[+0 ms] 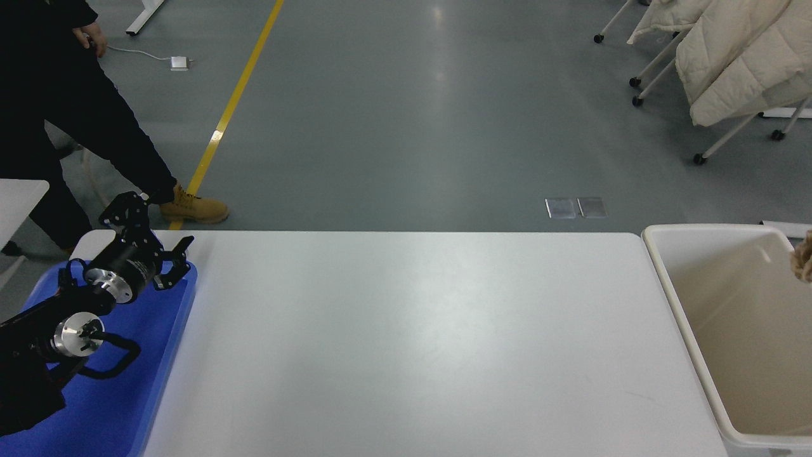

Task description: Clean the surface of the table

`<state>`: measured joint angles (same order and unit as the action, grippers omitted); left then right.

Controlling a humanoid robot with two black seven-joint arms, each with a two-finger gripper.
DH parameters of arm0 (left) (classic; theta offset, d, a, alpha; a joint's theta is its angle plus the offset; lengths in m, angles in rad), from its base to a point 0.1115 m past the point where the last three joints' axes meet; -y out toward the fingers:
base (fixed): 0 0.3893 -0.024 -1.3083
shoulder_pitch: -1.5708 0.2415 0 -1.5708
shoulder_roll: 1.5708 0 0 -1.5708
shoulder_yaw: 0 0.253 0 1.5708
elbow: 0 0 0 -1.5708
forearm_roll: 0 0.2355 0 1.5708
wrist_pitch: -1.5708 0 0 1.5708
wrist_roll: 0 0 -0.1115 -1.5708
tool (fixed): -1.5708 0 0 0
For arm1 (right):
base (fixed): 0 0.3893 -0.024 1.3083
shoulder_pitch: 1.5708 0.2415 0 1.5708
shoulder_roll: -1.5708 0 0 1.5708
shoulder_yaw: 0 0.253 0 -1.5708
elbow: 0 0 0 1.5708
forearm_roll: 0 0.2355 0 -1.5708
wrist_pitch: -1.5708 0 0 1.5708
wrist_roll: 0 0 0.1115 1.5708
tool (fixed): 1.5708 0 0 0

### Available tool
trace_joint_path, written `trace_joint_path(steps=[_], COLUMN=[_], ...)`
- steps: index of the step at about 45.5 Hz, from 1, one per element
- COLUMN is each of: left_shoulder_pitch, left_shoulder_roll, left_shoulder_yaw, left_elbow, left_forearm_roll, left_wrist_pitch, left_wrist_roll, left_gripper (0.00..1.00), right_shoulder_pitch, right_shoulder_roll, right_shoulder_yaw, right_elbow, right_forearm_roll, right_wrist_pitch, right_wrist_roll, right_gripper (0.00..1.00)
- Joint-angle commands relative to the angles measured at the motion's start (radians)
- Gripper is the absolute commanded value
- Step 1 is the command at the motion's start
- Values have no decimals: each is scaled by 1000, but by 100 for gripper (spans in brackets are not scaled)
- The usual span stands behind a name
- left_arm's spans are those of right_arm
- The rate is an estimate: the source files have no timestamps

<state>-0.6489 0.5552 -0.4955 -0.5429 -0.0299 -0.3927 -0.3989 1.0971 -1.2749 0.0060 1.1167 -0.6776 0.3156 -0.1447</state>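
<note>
Black jaws: the left gripper point(166, 259) is sitting with its fingers spread apart, gripping nothing, above the far end of the blue tray point(136, 381).
Left arm: it is reaching in from the lower left corner over the tray — parked there, pointing away from the camera.
Right gripper: it is lying outside the picture, so its jaws cannot be told.
Crumpled paper: a scrap of tan crumpled paper point(804, 261) is showing at the right edge, over the far right part of the cream bin point(682, 304); what is carrying it is cut off by the edge.
Table surface: the table surface point(412, 343) is filling the middle of the view as a wide white top, lying between the tray on its left end and the bin just beside its right end.
Person: a person in dark clothes point(57, 101) is standing beyond the table's far left corner, one tan boot point(193, 206) planted on the grey floor by the yellow line point(228, 108).
Far right: cream quilted coats point(729, 57) are hanging on wheeled racks.
</note>
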Motion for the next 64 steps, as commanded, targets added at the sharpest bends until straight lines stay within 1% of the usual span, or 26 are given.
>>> trace_joint_path(steps=[1,14,23,25,34,40,46,51,64], left_shoulder_pitch=[0,0,0,0,0,0,0,0,0], left_shoulder_roll=[0,0,0,0,0,0,0,0,0], left_shoulder_yaw=[0,0,0,0,0,0,0,0,0], left_elbow=[0,0,0,0,0,0,0,0,0], left_forearm_roll=[1,1,1,-1,-1,1,1,1,1], left_wrist_pitch=[0,0,0,0,0,0,0,0,0], left_wrist_roll=[0,0,0,0,0,0,0,0,0], left_gripper=[100,100,100,100,100,100,100,100,100], right_shoulder_pitch=[-147,-284,-338,-344,-378,-422,-436,-436,-434], right_shoulder_roll=[219,472,667,730,867,908,947,948,947], right_shoulder_yaw=[-4,0,8,6,-9,6,6,6,8], right_elbow=[-271,-593,-833,-906,-1041,-1055,-1055,-1055,-1055], right_forearm_roll=[3,12,18,42,154,187,273,306,313], right_wrist_pitch=[-193,-332,-400,-420,-483,-543,-592,-596,-592], right_wrist_roll=[0,2,4,5,10,11,11,11,13], right_gripper=[0,0,0,0,0,0,0,0,0])
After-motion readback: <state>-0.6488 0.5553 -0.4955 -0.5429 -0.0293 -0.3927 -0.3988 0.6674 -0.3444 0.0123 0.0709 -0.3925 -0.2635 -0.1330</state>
